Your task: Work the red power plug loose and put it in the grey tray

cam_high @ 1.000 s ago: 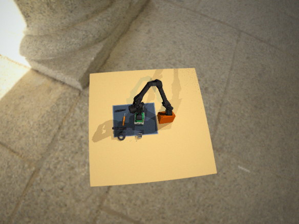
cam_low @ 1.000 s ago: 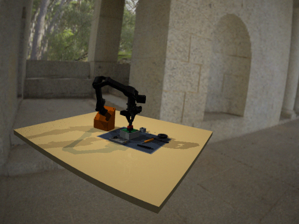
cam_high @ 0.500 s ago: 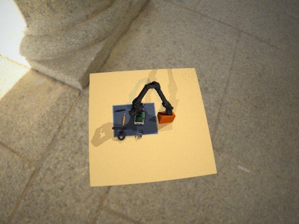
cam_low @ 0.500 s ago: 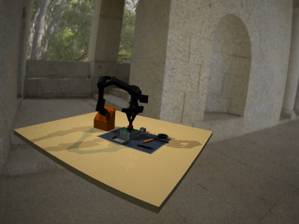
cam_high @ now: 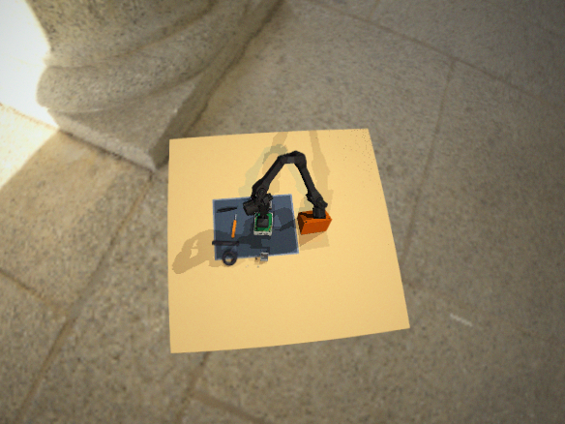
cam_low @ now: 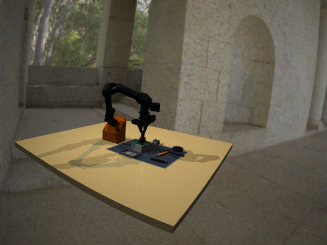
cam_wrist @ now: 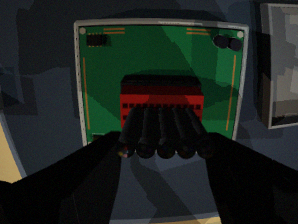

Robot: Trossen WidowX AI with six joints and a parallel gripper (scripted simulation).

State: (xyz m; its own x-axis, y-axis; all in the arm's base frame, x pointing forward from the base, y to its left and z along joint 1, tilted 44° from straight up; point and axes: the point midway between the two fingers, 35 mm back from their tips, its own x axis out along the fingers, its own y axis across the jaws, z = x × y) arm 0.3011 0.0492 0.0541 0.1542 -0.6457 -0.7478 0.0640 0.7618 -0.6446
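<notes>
The gripper (cam_low: 143, 135) (cam_wrist: 164, 143) is closed partway on the red power plug (cam_low: 142, 139) (cam_wrist: 162, 101), over the green circuit board (cam_high: 258, 228) (cam_low: 136, 142) (cam_wrist: 150, 55); the grey tray (cam_low: 129, 152) (cam_wrist: 266, 75) lies beside it.

Top bright, glare upper left | exterior dim | wrist dark, shadowed

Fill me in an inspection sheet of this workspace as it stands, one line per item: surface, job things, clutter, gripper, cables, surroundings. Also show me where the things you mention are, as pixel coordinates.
Surface: tan tabletop (cam_high: 290, 300) (cam_low: 112, 182) with a dark blue mat (cam_high: 282, 242) (cam_low: 165, 165).
Job things: red plug (cam_low: 142, 139) (cam_wrist: 162, 99) at the green circuit board (cam_low: 136, 142) (cam_wrist: 105, 65); grey tray (cam_low: 121, 151) (cam_wrist: 273, 116) beside it, plug not inside.
Clutter: orange-handled tool (cam_high: 234, 227) (cam_low: 162, 154), dark ring (cam_high: 223, 257) (cam_low: 177, 151), small grey block (cam_high: 264, 257) (cam_low: 156, 142), dark slim items.
Gripper: shut on the plug (cam_low: 143, 136) (cam_wrist: 165, 145).
Cables: short black wires (cam_wrist: 165, 127) on the plug.
Surroundings: stone walls, paving, trees outside.
</notes>
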